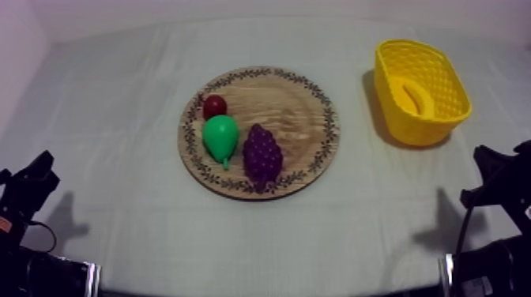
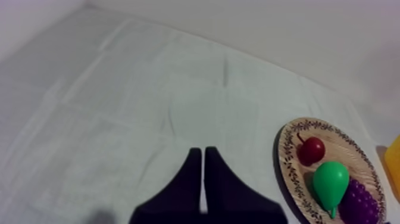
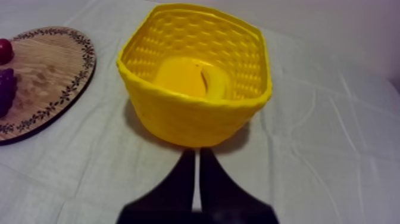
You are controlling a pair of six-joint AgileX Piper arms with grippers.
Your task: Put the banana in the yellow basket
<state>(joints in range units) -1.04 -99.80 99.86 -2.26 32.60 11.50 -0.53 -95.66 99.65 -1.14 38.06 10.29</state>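
The banana (image 1: 414,96) lies inside the yellow basket (image 1: 442,87) at the table's right; the right wrist view shows the banana (image 3: 190,77) on the floor of the basket (image 3: 196,116). The round wooden board (image 1: 296,118) sits mid-table with a small red fruit (image 1: 214,106), a green pear (image 1: 220,137) and purple grapes (image 1: 262,155). My left gripper (image 2: 203,158) is shut on nothing over bare cloth, left of the board (image 2: 351,149). My right gripper (image 3: 197,158) is shut on nothing, just in front of the basket. Both arms are at the table's near corners.
Bare grey-white cloth (image 1: 118,118) surrounds the board. A wide gap of cloth lies between the board and the basket. The left arm (image 1: 28,189) and right arm (image 1: 502,178) sit at the front edge.
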